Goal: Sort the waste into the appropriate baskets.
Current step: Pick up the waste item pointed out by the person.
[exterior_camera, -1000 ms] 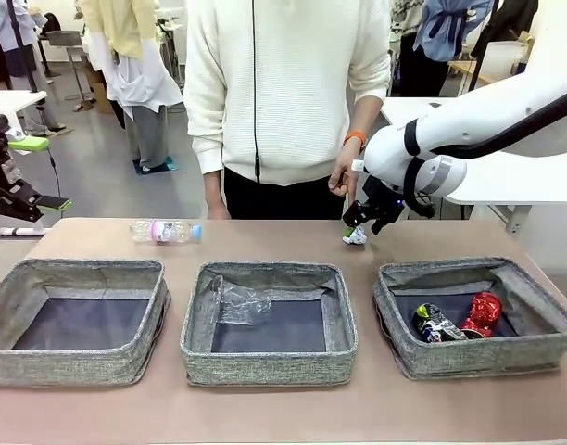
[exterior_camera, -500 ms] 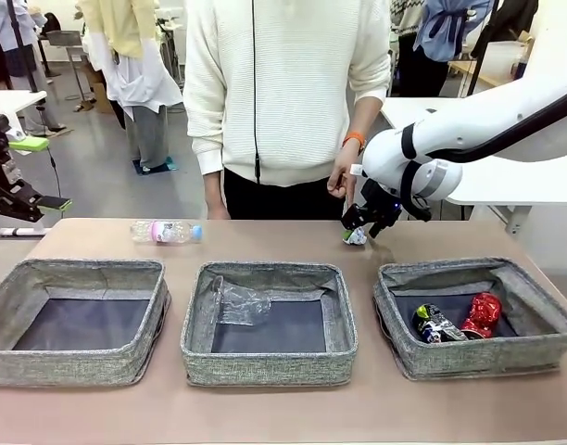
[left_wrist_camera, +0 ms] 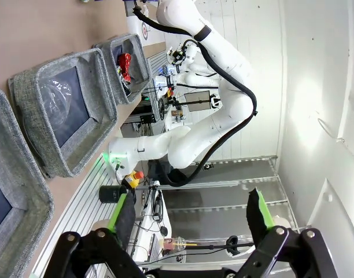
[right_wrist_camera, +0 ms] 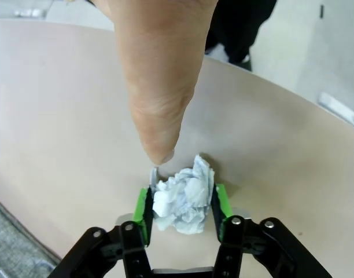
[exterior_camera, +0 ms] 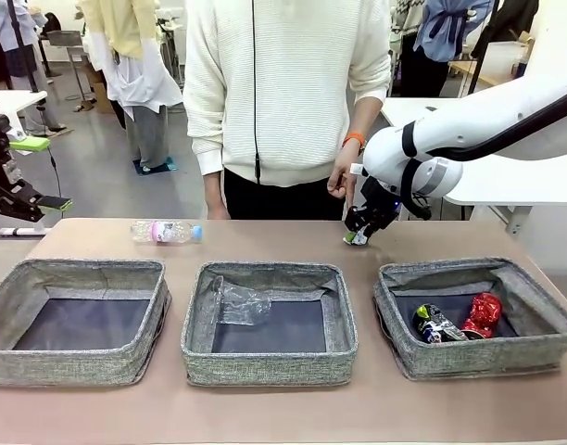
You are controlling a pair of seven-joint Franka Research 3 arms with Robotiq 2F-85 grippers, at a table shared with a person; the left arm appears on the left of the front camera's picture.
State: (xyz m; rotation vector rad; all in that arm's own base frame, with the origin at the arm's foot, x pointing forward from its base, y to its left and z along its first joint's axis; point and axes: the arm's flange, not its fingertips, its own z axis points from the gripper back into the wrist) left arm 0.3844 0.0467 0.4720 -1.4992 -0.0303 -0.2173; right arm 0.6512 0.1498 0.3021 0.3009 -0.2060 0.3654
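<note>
Three baskets (exterior_camera: 75, 366) (exterior_camera: 265, 366) (exterior_camera: 478, 357) — two cans (exterior_camera: 436, 324) (exterior_camera: 485, 313), one bottle (exterior_camera: 166, 231), one wad (right_wrist_camera: 183, 200), perhaps one wrapper (exterior_camera: 239, 303).

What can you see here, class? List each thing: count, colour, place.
Tan table: 1, under everything.
Grey woven fabric baskets: 3, in a near row.
Clear plastic bottle with pink label and blue cap: 1, lying beyond the left basket.
Crumpled clear plastic: 1, in the middle basket.
Crushed red can: 1, in the right basket.
Dark printed can: 1, beside it.
White paper wad: 1, at the table's far side.
Person's hand: 1, fingertip pointing down beside the wad.
Left gripper: 1, black and green, jaws open, left of the table.
Right gripper: 1, same, jaws closing on the wad.
</note>
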